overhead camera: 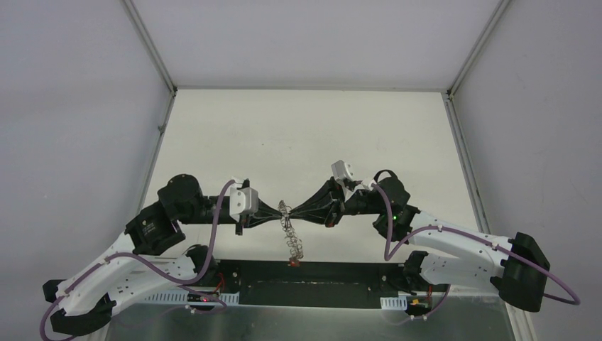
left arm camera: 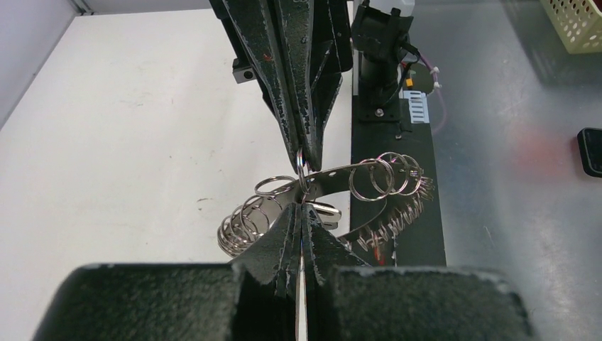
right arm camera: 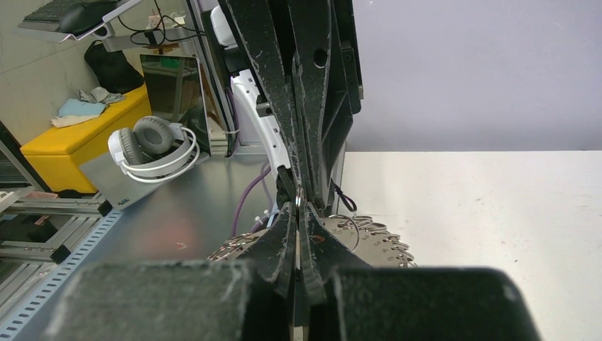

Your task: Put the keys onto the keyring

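Observation:
The keyring [overhead camera: 292, 238], a silvery band fringed with wire loops, hangs in the air between my two grippers. My left gripper [overhead camera: 280, 213] and right gripper [overhead camera: 293, 212] meet tip to tip, each shut on one small wire loop [left arm camera: 302, 177] at the keyring's top. In the left wrist view the left gripper [left arm camera: 302, 207] sits just below the right gripper [left arm camera: 304, 165], with the keyring [left arm camera: 341, 174] behind. The right wrist view shows the right gripper [right arm camera: 297, 207] over the keyring's numbered band [right arm camera: 380, 245]. A small red piece, likely the red-headed key [overhead camera: 292, 262], hangs at the keyring's bottom. A silver key-like piece [left arm camera: 326, 211] sits by the left tips.
A black rail [overhead camera: 312, 278] runs along the table's near edge under the keyring. White walls close in the table on both sides and at the back. Off the table lie a cream basket [left arm camera: 578, 25], headphones [right arm camera: 152, 145] and a yellow bench [right arm camera: 78, 135].

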### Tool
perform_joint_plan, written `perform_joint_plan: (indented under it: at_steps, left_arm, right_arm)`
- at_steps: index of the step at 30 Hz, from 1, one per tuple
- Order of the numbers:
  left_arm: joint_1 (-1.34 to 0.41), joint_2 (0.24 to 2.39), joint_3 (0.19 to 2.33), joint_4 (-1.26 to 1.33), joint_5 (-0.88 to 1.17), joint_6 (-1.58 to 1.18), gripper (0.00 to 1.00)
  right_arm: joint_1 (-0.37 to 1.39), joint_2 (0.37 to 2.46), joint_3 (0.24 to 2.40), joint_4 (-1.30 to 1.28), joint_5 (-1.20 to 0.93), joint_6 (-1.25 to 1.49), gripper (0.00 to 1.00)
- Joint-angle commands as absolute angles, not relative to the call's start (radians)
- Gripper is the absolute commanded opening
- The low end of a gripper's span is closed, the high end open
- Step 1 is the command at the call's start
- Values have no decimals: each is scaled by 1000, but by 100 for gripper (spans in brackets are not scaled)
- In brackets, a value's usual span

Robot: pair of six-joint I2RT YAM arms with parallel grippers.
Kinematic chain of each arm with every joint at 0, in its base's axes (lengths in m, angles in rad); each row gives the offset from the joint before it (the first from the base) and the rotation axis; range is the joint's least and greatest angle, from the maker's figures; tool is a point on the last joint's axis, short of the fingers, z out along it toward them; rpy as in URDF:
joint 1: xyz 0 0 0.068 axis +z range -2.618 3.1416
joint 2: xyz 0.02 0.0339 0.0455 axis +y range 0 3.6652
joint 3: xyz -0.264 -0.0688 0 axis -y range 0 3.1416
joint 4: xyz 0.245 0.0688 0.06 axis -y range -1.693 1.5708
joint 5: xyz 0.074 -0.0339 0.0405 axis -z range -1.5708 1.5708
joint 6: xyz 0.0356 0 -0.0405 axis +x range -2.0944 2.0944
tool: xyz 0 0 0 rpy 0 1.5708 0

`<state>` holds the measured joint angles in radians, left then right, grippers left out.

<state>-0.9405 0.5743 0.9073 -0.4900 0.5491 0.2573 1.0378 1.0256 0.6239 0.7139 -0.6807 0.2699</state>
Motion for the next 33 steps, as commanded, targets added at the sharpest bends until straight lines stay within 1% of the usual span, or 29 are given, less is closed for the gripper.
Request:
perform_joint_plan:
  at_steps: [1, 15, 16, 18, 22, 25, 30, 31, 32, 33]
  left_arm:
    - [-935, 588, 894, -488, 539, 265, 0]
    - [-936, 637, 894, -485, 590, 242, 0]
    - [-935, 638, 893, -484, 590, 239, 4]
    - [-935, 637, 886, -478, 587, 232, 18]
    - [-934, 616, 857, -454, 566, 201, 36]
    - [-934, 585, 830, -424, 518, 155, 53]
    - [-935, 535, 790, -395, 427, 80, 69]
    - [-935, 526, 776, -383, 411, 64, 75]
    - [-935, 518, 761, -372, 394, 47, 83]
    - [-936, 512, 747, -360, 373, 26, 97]
  right_arm:
    - [1040, 1014, 652, 808, -660, 257, 0]
    - [1040, 1022, 650, 809, -662, 261, 0]
    - [1040, 1022, 649, 809, -661, 262, 0]
    - [1040, 1020, 646, 809, -657, 263, 0]
    - [1040, 1019, 643, 808, -650, 268, 0]
    - [1040, 1016, 636, 810, -639, 267, 0]
    - [1040, 1018, 621, 818, -615, 268, 0]
    - [1040, 1019, 619, 817, -611, 268, 0]
    - [1040, 1019, 616, 816, -607, 266, 0]
    - [1040, 1019, 614, 816, -598, 267, 0]
